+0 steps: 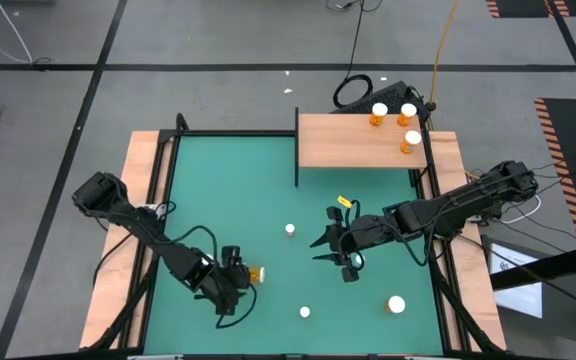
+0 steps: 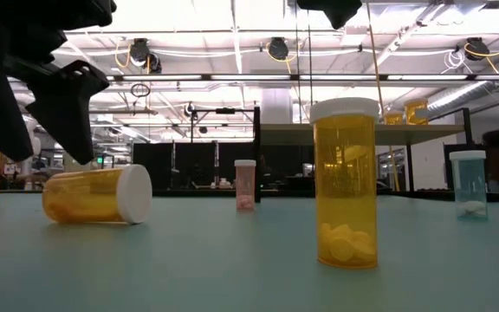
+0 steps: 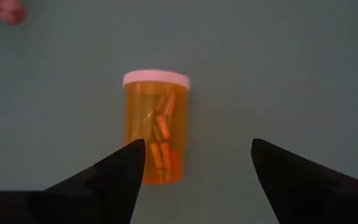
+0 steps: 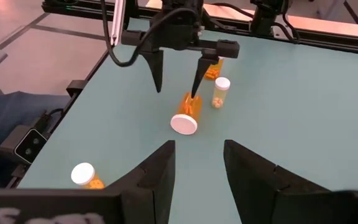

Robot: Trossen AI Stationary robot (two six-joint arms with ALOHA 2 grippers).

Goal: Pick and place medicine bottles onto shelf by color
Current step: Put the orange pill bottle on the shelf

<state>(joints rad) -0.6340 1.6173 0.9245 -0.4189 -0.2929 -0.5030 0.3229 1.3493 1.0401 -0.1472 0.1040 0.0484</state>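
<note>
The left pincer (image 3: 194,165) hangs spread wide over an orange bottle (image 3: 156,127) lying on its side on the green counter (image 1: 228,200). It looks light, stiff and slick, likely to roll. I'd pinch it across the body, well below the cap.

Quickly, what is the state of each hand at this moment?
Left hand: open, empty, over the lying orange bottle.
Right hand: open, holding nothing, above the green mat.
</note>
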